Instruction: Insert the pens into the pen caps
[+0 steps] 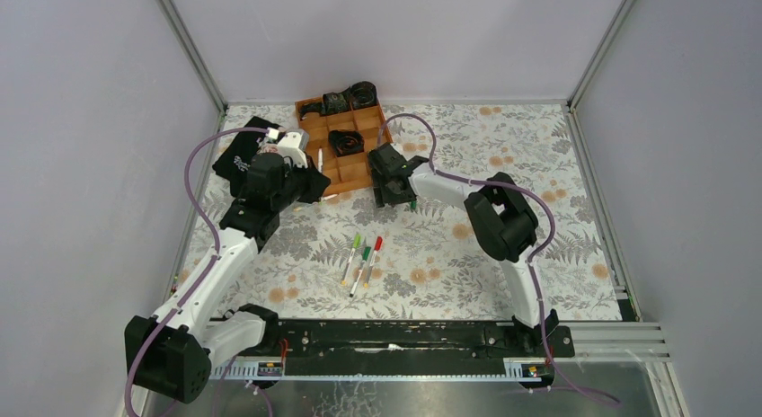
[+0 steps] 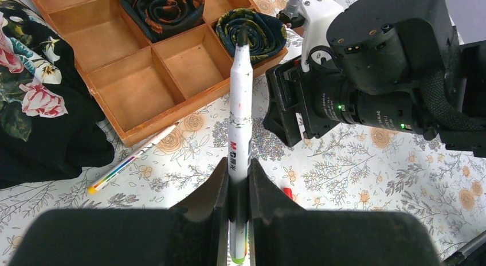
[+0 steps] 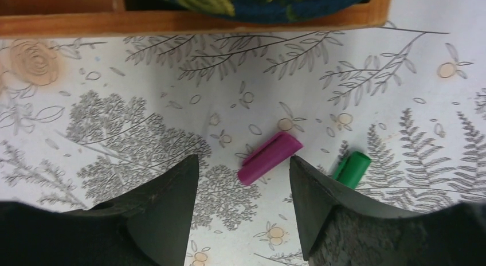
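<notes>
- The desk [image 1: 557, 165] wears a pale cloth printed with ferns and orange blossoms, boxed in by grey walls and a metal frame. A wooden tray [image 1: 358, 173] of compartments sits at the far middle, and a black flowered cloth [image 2: 34, 100] lies at its left.
- The left fingers [image 2: 222, 183] are pressed together on a white pen [image 2: 240, 105], clamping its lower barrel. Its dark tip points away over the tray's near edge and its lime-green end sticks out behind the fingers.
- The right fingers [image 3: 177, 191] stand well apart and hold nothing. They hang low over the desk with a magenta cap [image 3: 269, 157] lying between them, and whether they touch it I cannot tell. A green cap [image 3: 351, 168] lies just outside the right-hand finger.
- The left arm [image 1: 216, 264] stretches from its base up to the tray's near-left corner.
- The right arm [image 1: 503, 224] folds at a raised elbow and reaches leftward to the tray's near-right corner, wrist turned down.
- Pens counted: one held, three lying side by side [image 1: 359, 260] on the desk's middle, and one [image 2: 132, 159] against the tray's near wall.
- Caps counted loose: two.
- Four dark rolled items [image 1: 346, 143] sit in the tray.
</notes>
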Motion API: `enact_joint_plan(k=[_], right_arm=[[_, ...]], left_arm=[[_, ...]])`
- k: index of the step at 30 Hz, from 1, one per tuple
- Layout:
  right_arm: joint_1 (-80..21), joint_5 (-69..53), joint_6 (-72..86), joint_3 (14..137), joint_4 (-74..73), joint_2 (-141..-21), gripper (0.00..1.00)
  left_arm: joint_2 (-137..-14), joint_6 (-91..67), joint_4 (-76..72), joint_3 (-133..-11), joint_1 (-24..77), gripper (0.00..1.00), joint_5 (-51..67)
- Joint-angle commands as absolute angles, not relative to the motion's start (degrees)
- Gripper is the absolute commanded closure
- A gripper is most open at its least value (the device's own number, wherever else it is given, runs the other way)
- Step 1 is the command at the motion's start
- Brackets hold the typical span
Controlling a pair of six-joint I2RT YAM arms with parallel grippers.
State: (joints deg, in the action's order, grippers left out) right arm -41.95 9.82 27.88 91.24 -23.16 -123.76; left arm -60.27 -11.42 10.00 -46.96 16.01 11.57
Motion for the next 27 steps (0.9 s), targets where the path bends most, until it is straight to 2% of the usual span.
enact_joint_plan(k=[1,5,15,21,27], right_arm=[[-41.80,16.86,27.08,94.12,-27.46,-125.48,0.36],[-41.39,16.84,27.22,94.97,-28.29,-127.08,0.43],[-41.34,14.53,27.77,95.80,-28.67,-129.01,0.68],[-41.39,13.52,27.41,94.72,-29.45,-127.55,1.00],[-41.40,9.67,28.08,87.38,-27.52,-117.52,1.00]], left_arm=[[-59.13,-10.27,9.15,-48.33,15.64,1.00,11.29],[-59.07,-10.28,9.14,-48.34,15.64,1.00,11.50],[-58.20,-10.40,9.14,-48.18,15.69,1.00,11.75],[-57.52,-14.39,6.42,-46.01,15.79,1.00,15.91],[-57.22,-16.65,4.90,-44.27,17.47,1.00,18.22]])
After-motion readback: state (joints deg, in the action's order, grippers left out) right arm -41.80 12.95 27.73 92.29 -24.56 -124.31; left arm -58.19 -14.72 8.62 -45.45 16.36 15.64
